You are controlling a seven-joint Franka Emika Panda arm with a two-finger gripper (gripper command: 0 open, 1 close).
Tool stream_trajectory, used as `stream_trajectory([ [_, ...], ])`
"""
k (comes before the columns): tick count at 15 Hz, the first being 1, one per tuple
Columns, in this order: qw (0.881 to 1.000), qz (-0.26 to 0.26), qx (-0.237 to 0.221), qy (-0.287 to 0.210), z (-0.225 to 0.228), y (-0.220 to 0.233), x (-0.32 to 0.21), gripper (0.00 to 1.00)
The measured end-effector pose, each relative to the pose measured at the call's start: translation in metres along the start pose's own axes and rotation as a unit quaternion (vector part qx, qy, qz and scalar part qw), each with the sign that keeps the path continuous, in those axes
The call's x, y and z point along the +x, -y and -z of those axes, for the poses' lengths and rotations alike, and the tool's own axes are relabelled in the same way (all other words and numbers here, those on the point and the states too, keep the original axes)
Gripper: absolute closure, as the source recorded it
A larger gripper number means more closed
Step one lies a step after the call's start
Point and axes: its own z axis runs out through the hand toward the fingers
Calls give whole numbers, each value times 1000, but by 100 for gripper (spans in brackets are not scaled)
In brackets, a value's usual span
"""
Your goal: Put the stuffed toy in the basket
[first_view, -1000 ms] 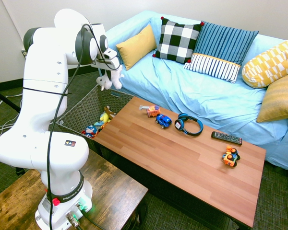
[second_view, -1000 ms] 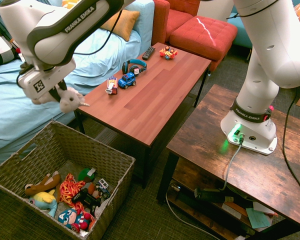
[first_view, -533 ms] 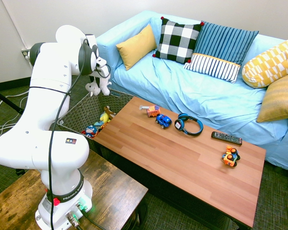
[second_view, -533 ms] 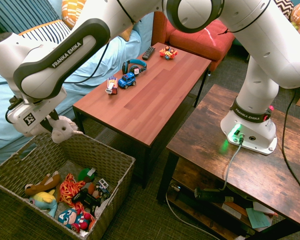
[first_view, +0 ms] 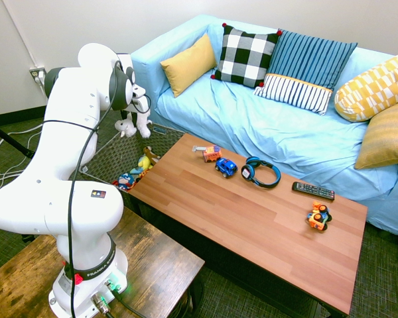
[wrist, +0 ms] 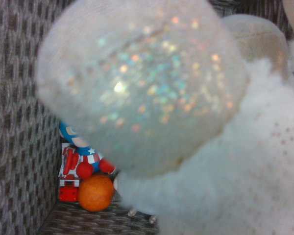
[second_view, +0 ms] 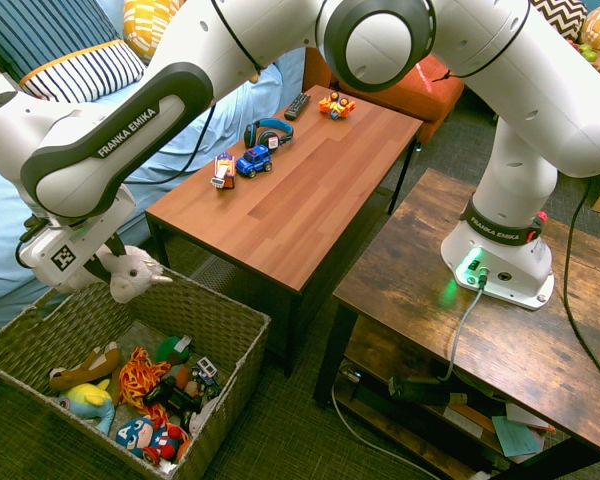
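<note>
The stuffed toy (second_view: 133,276), white and fluffy, hangs from my gripper (second_view: 108,266) just above the far rim of the basket (second_view: 215,301). The gripper is shut on it. In the first exterior view the stuffed toy (first_view: 134,123) dangles below the gripper (first_view: 135,110), over the grey-brown wicker basket (first_view: 109,156) that stands on the floor at the left end of the coffee table. The wrist view is filled by the blurred stuffed toy (wrist: 225,171), with the basket's woven wall (wrist: 14,147) behind it.
Several toys (second_view: 145,395) lie in the basket's bottom. The wooden coffee table (first_view: 252,225) beside it holds toy cars (first_view: 225,167), headphones (first_view: 261,171) and a remote (first_view: 313,191). The blue sofa (first_view: 265,126) with cushions runs behind.
The arm has swung the stuffed toy away from the sofa and lowered it, from well above the basket down to just over its rim.
</note>
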Motion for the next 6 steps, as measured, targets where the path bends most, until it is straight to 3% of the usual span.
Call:
stream_trajectory([
  [6,1000,-7,-13,-2,1,-3,8,0],
])
